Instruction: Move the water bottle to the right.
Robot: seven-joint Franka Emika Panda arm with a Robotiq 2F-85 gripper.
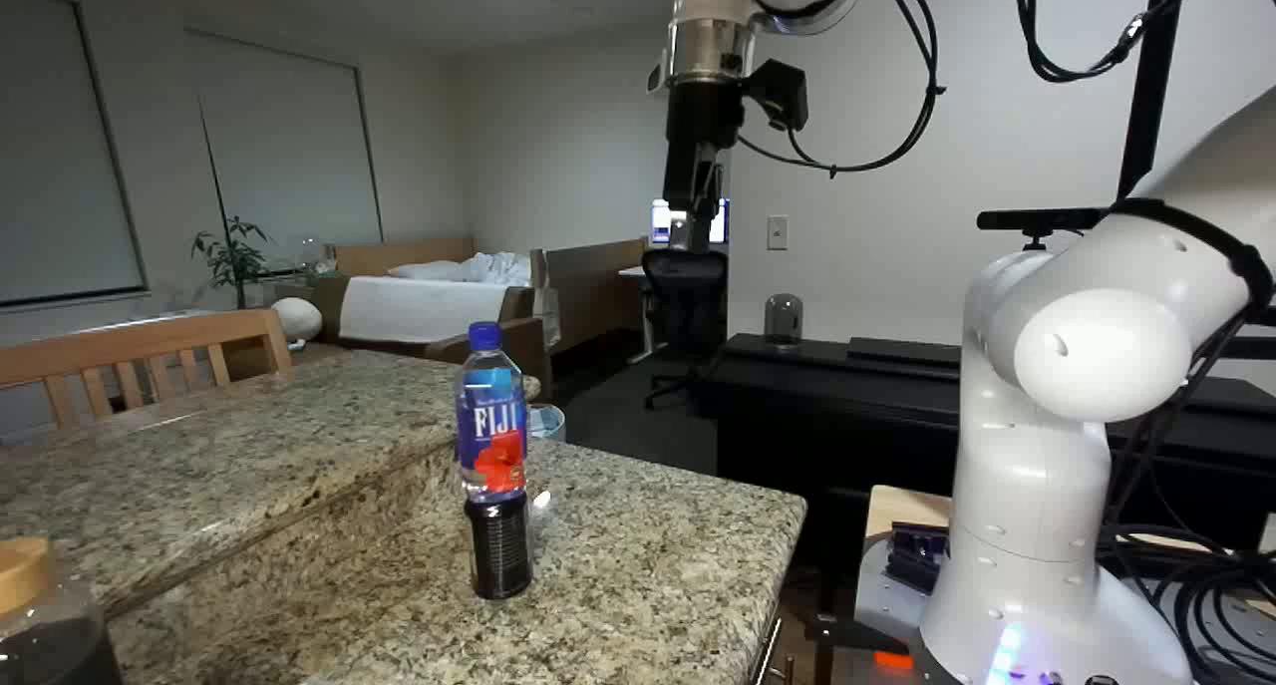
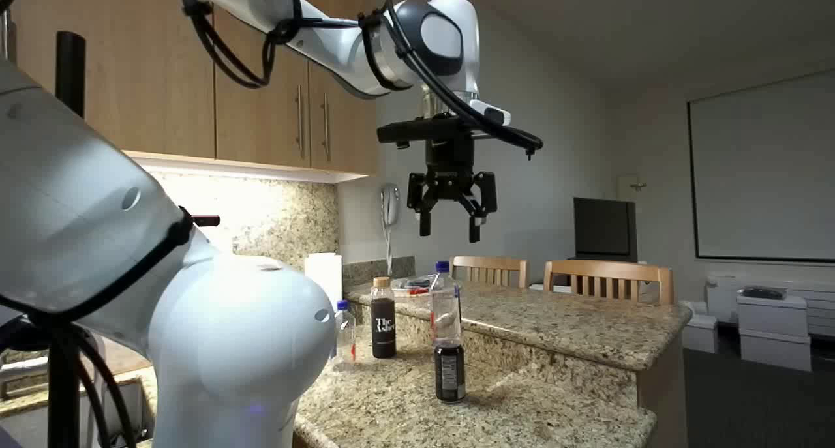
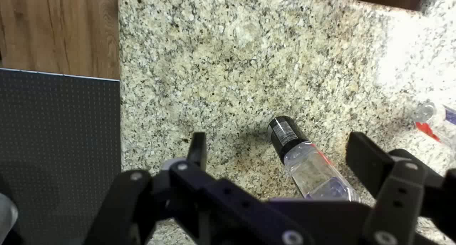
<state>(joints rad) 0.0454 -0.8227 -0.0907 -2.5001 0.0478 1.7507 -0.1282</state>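
Observation:
The water bottle (image 1: 490,421) is clear with a blue cap and a blue label with a red mark. It stands upright on top of a dark can (image 1: 500,550) on the granite counter. Both also show in an exterior view, the bottle (image 2: 446,311) above the can (image 2: 450,373). My gripper (image 2: 450,227) is open and empty, pointing down, above the bottle's cap and apart from it. In the wrist view, the bottle (image 3: 313,166) and can (image 3: 285,134) appear between the open fingers (image 3: 278,141); the gripper body hides the bottle's top.
A similar blue-capped bottle (image 2: 344,337) stands farther along the counter, partly behind the arm. A dark bottle with a tan cap (image 2: 383,321) stands beside it. A raised granite ledge (image 2: 561,311) runs behind the can. The counter edge (image 3: 120,123) shows in the wrist view.

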